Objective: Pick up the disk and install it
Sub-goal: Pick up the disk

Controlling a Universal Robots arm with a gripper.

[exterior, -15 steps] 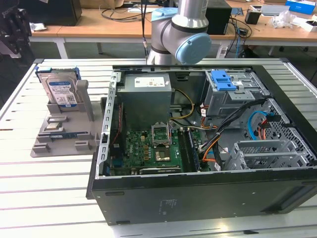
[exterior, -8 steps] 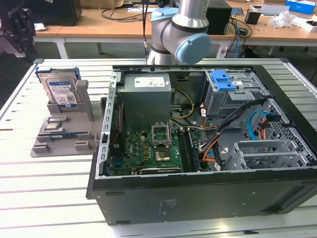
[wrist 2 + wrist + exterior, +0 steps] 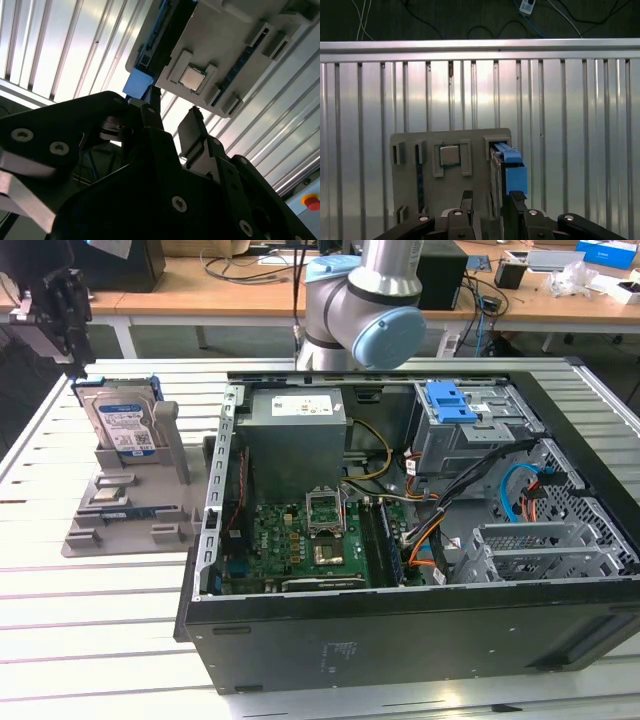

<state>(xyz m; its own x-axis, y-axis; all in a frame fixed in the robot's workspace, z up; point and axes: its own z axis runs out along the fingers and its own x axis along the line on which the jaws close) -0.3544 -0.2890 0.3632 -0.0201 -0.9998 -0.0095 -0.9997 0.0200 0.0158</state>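
In the exterior view the disk (image 3: pixel 122 425) stands upright in a grey plastic holder (image 3: pixel 130 512), silver face labelled. The first wrist view has its blue rail edge-on, with the gripper (image 3: pixel 490 200) open and empty.

Disk (image 3: pixel 122 423) stands on edge in fixture (image 3: pixel 172 450), below end effector (image 3: pixel 62 315). Chip (image 3: pixel 450 155) sits in fixture recess beside disk. Fixture rests on worktop (image 3: pixel 100 630); computer case (image 3: pixel 400 640) just beside fixture, well apart from end effector.
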